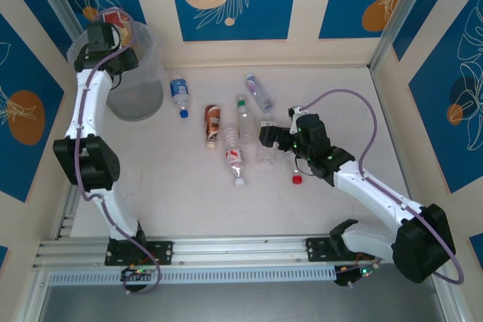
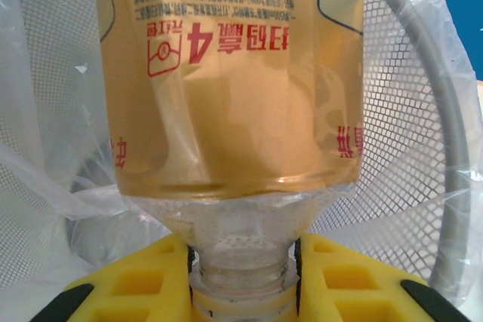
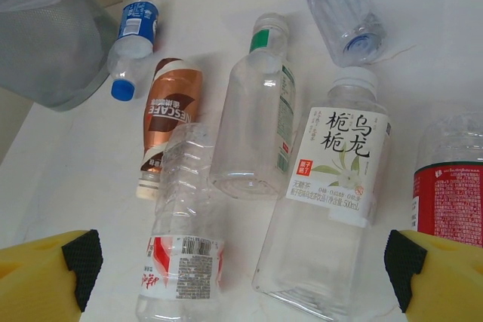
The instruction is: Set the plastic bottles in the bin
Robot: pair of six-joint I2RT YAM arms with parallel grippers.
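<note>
From the top view, the left fingers (image 1: 113,33) are seen at the far left, over the open mouth of the bin (image 1: 139,92). They are clenched on a held bottle (image 1: 118,19). The other plastic bottles (image 1: 235,157) are spread on the table (image 1: 189,201) in the middle, the blue-label one right next to the bin. The right fingers (image 1: 267,136) are placed just beside them, so the right arm is judged the nearer one for those. A red-capped bottle lies near that arm. In the left wrist view, the held bottle (image 2: 234,81) is gripped at its neck between the yellow left fingers (image 2: 136,284). Its long side points straight away from them, and the bagged mesh wall of the bin (image 2: 407,148) is seen around it, so a drop is judged to land inside. In the right wrist view, the right fingers (image 3: 45,269) are spread wide and nothing is held. A white-label bottle (image 3: 339,179) lies straight ahead, in line with the gap between the two tips. Its cap is at the far end and its long side runs away from the fingers. A red-label bottle (image 3: 451,194) lies just beside the right tip, and a brown bottle (image 3: 167,118) lies farther off to the left.
</note>
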